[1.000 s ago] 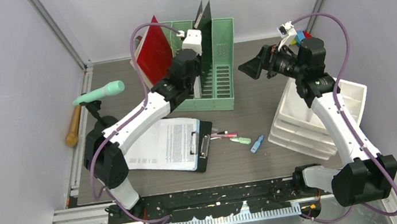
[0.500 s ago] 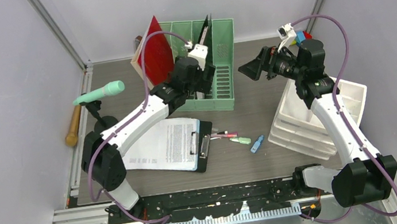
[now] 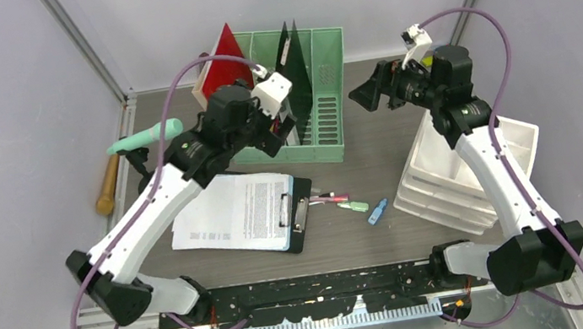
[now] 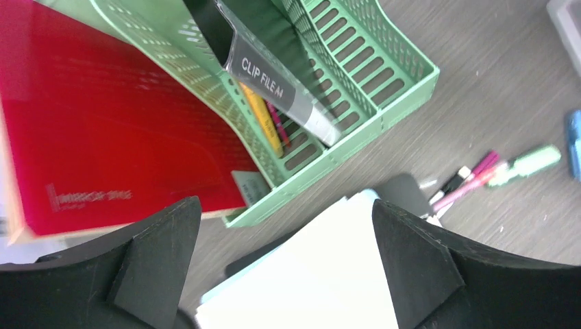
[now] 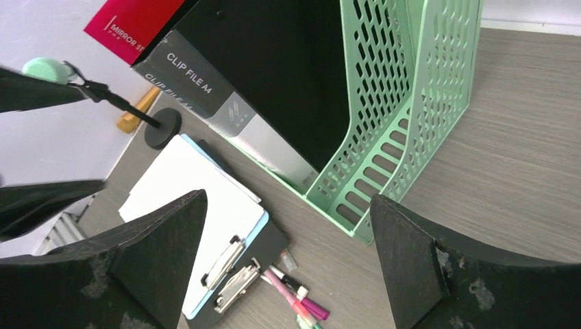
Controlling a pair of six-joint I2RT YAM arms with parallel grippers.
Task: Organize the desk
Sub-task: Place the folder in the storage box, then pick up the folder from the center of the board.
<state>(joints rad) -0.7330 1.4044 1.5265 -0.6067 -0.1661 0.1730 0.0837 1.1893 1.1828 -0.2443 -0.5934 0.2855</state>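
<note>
The worktop (image 3: 377, 132) (grey-brown wood grain) fills the floor of the enclosure btw pale walls. At its back stands a mint file rack (image 3: 326, 126), w/ a black clip file (image 3: 293, 58) leaning in a slot and a red folder (image 3: 224, 54) in the rack's leftmost slot. Nearer the front lie a clipboard (image 3: 301, 195) w/ papers and some pens (image 3: 328, 199). White drawers (image 3: 451, 177) sit at right. The left claw (image 4: 284, 205) hovers over the rack's front left corner, jaws spread wide, nothing btw them. The right claw (image 5: 288, 199) hangs right of the rack, likewise wide apart and empty.
</note>
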